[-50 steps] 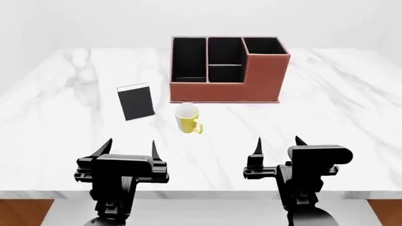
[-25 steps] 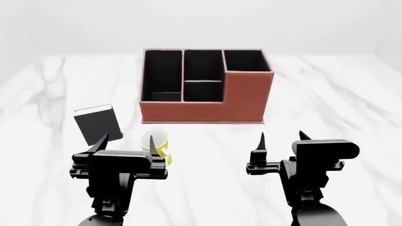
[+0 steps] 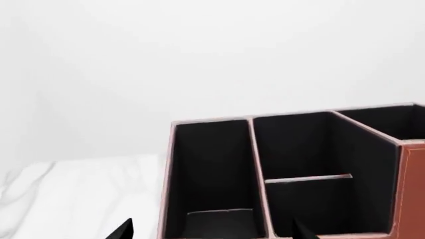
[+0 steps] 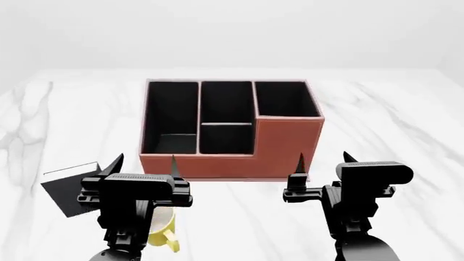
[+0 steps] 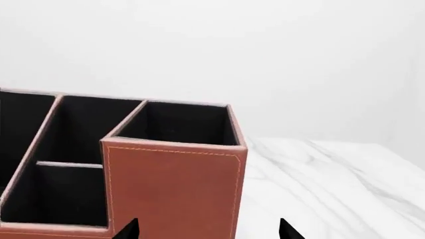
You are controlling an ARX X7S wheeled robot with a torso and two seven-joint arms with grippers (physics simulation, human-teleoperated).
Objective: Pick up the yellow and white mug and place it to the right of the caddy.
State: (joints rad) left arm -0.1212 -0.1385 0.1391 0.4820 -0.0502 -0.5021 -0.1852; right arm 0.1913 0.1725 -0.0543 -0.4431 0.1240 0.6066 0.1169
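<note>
Since the yellow and white mug (image 4: 162,234) sits on the tabletop (image 4: 406,125) directly under the empty, spread-fingered left gripper (image 4: 142,165), in front of the caddy (image 4: 283,149), that arm's clearly nearer; right gripper (image 4: 323,162) is spread too.

Bright even light, faint soft shadows, sharp, no glare

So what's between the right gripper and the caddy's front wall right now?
Nothing: in the head view only bare marble tabletop separates the right gripper from the caddy. The yellow and white mug sits under the left gripper.
</note>
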